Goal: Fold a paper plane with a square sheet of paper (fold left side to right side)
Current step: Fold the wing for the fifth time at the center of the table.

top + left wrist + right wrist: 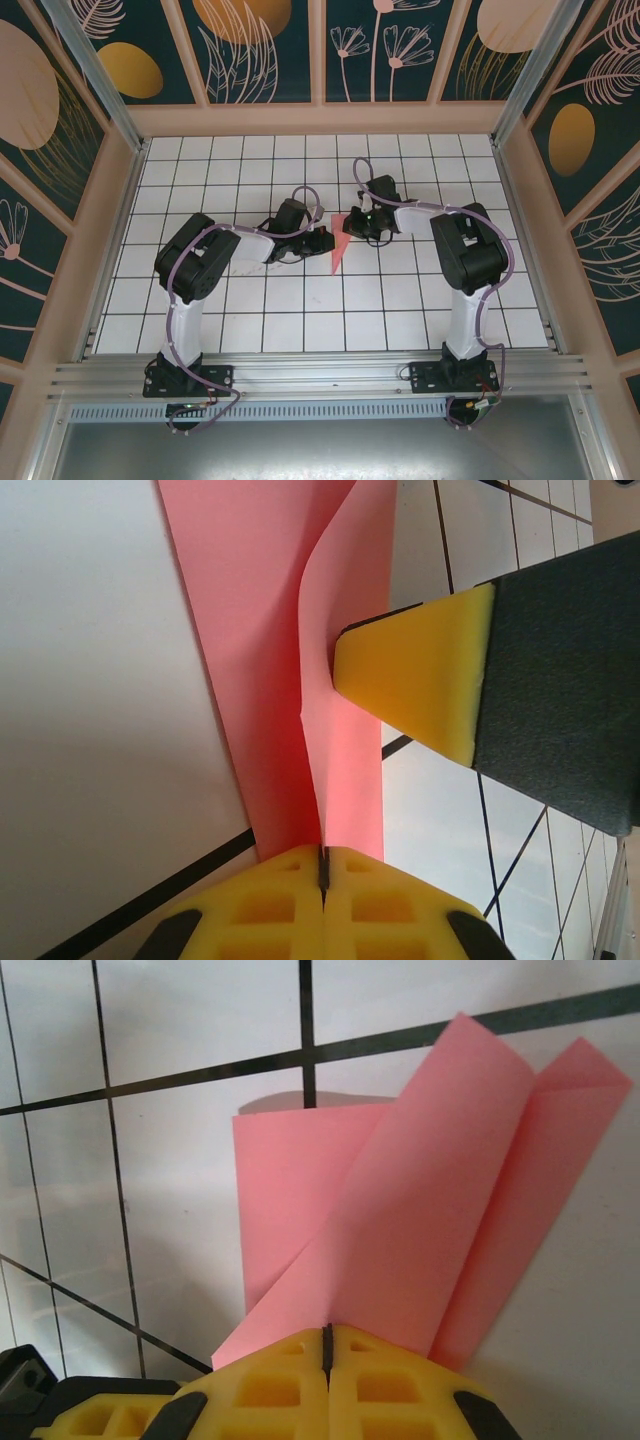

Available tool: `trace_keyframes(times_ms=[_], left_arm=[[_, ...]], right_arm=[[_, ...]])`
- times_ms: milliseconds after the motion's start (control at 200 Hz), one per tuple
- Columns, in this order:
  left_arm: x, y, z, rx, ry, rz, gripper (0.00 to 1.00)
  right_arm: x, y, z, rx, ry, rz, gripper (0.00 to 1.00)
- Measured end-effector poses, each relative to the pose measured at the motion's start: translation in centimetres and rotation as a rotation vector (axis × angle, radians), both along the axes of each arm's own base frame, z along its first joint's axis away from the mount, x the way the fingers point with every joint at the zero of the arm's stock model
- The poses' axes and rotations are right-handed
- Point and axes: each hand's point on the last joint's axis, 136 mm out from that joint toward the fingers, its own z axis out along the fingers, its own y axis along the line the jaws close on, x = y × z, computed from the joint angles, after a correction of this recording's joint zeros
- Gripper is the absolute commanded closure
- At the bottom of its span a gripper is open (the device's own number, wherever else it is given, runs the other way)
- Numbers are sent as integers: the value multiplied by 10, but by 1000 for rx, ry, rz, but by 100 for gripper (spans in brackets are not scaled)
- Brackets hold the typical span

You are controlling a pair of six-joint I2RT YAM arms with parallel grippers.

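Count: one tabletop with a white grid, two arms, two grippers, one sheet of paper, coral red, already creased to a narrow pointed shape near the middle of the grid; point toward the near edge in the top view.

Left of the sheet: left gripper reaching in from the left, touching the sheet's left edge; in the left wrist view its yellow pads meet with no gap and the sheet's edge is pinched in the seam, so closed and gripping the sheet; a flap stands up and curls above the pinch.

Right of the sheet: right gripper at the sheet's far right corner; in the right wrist view its pads also meet, the sheet's lower edge running into the seam, so closed on the sheet; one of its yellow fingers presses against the raised flap in the left wrist view.

Hard to make out: the top view hides both pinch points under the wrists; the wrist views cut the sheet off, so neither gives its full outline; the layers overlap and cannot be counted.
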Motion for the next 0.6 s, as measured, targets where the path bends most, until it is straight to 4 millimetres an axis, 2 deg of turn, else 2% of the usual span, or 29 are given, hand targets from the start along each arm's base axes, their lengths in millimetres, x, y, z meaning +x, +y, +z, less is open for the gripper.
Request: trace_keyframes(times_ms=[255,405,495,601], left_arm=[[0,0,0,-1,-1,0,90],[1,2,5,18,-15,7,80],[1,7,16,35,-33,17,77],[3,9,44,29,-77,26,78]], right_arm=[[-1,-3,-4,-17,8,-5,100],[-2,-3,-5,-19,6,-1,100],[-1,-4,-6,-17,3,-2,100],[-2,-3,-7,-13,0,-1,100]])
